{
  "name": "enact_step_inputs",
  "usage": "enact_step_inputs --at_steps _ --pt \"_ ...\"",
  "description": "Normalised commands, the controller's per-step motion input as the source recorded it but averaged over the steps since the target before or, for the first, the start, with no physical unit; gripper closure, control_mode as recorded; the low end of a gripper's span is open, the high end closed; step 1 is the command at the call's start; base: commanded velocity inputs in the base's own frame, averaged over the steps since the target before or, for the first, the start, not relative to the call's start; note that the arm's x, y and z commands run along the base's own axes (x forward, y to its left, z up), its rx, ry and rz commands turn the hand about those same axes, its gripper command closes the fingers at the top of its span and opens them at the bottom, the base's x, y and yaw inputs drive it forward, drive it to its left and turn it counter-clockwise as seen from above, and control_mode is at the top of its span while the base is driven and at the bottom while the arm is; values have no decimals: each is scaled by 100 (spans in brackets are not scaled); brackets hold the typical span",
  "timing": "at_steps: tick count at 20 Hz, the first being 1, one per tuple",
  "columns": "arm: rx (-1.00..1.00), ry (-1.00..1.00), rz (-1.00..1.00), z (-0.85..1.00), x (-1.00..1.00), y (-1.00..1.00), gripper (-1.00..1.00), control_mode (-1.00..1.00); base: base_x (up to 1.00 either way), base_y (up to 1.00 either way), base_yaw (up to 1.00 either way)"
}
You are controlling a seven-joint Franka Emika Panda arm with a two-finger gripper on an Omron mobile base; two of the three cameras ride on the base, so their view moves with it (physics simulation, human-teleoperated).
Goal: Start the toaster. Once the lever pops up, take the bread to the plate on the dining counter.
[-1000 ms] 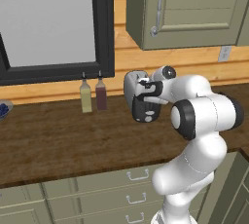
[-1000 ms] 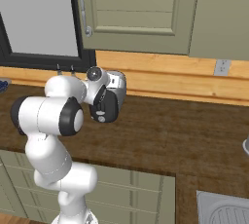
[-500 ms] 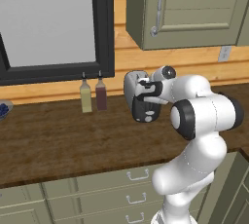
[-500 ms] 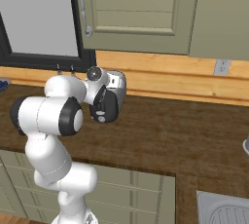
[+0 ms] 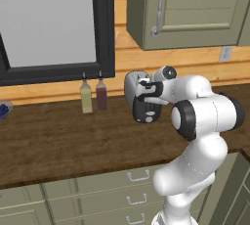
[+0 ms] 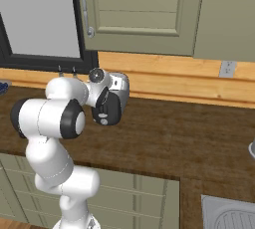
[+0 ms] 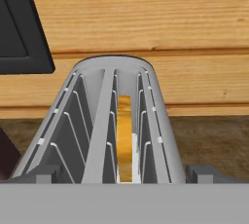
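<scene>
Desk [image 5: 58,141]: long dark brown wood-grain top over olive-green drawers, running the width of both base views; orange-tan plank wall behind it.

Window [image 5: 49,23]: black-framed, pale grey pane, on the wall at 10 o'clock of the toaster in the left base view.

Wall cabinet [image 5: 190,9]: olive-green door with a metal handle, at 1 o'clock above the toaster.

Toaster [image 5: 133,92]: rounded silver-grey body with a black end panel, standing on the desk near the wall, largely behind the arm's wrist. In the hand view the toaster [image 7: 112,121] is seen from above, its two slots running toward 12 o'clock.

Gripper [image 7: 121,175]: directly over the toaster's slotted top, jaws spread to full width, one dark fingertip [image 7: 46,173] at 8 o'clock and one at 4 o'clock of the hand view, holding nothing.

Bread [image 7: 125,138]: pale tan slice with an orange-brown crust edge, down inside the right-hand slot, midway between the fingertips.

Two bottles [image 5: 93,96]: one yellowish, one dark red, side by side against the wall at 9 o'clock of the toaster.

Wall socket [image 6: 227,68]: small pale plate at 3 o'clock of the toaster, well apart.
</scene>
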Motion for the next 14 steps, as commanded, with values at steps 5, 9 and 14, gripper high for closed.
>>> enact_step_inputs --at_steps 5,9,14 --pt "0 0 0 0 0 0 -100 -100 0 0 0" --pt "0 0 0 0 0 0 -100 -100 0 0 0" --pt "0 0 0 0 0 0 -100 -100 0 0 0"
